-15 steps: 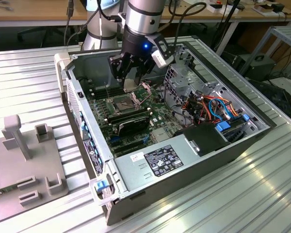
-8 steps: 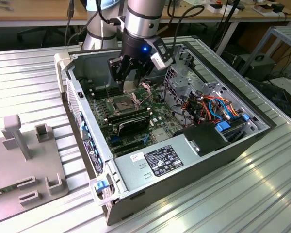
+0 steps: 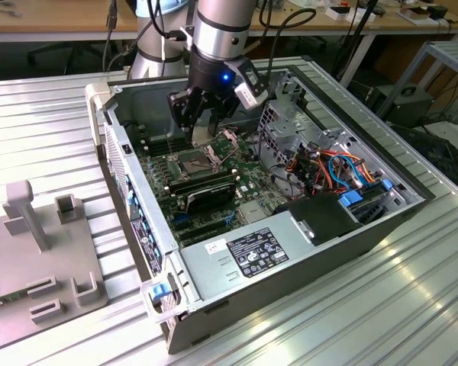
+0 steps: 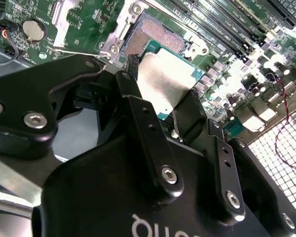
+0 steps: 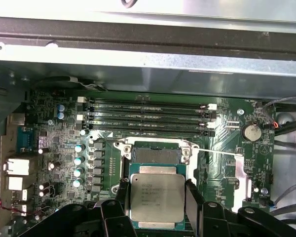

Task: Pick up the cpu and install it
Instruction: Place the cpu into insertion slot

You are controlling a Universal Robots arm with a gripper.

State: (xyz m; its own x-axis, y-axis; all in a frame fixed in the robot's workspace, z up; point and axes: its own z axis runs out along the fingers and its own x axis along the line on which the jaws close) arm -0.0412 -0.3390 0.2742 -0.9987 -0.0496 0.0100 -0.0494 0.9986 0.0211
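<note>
the gripper [image 3: 202, 131] is clamping the cpu [image 5: 157, 198] by two opposite edges, holding it flat just above the open socket [image 5: 156, 155] and partly overlapping it. pickup is looking done; seating is outstanding, the socket lying bare.

1. One cpu [image 5: 156, 197].
2. One gripper [image 3: 201, 128].
3. One open processor socket [image 5: 155, 155].
4. Two banks of long memory slots [image 5: 145, 118].
5. One round coin battery [image 5: 251, 132].
6. One computer case [image 3: 328, 276].
7. One power supply box [image 3: 252, 255].
8. One grey fixture plate [image 3: 38, 263].
</note>
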